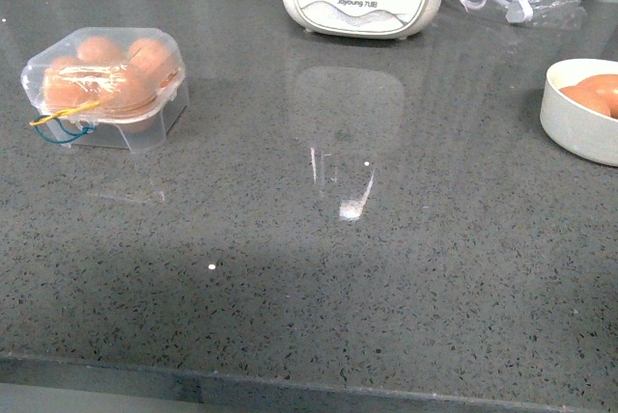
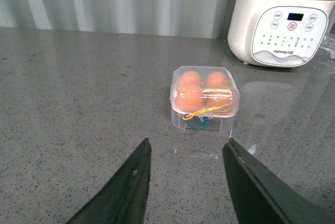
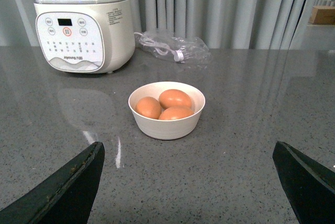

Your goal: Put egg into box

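Four brown eggs fill the small clear plastic four-cell egg box (image 2: 204, 99), whose hinged clear lid lies shut over them, with yellow and blue elastic loops hanging at its front edge. In the left wrist view this box sits on the grey speckled stone countertop (image 2: 78, 103) ahead of the left gripper (image 2: 186, 148), beyond the fingertips and roughly in line with the gap between them, well apart from both. The two dark fingers (image 2: 131, 182) of that gripper stand spread, holding nothing.

The right gripper (image 3: 188, 153) also has its dark fingers (image 3: 73, 177) set wide apart and empty. Ahead of them, centred between the two tips and clear of each, stands a round white bowl (image 3: 166, 110) holding three loose brown eggs (image 3: 174, 98).

Beyond the bowl, past the fingers, a white blender base with a touch panel (image 3: 81, 35) stands on the counter, and just beside it lies a crumpled clear plastic bag with a cable inside (image 3: 170, 46).

From the front view the box (image 1: 104, 90) rests far off to the left and the bowl (image 1: 582, 109) far to the right, well apart from each other.
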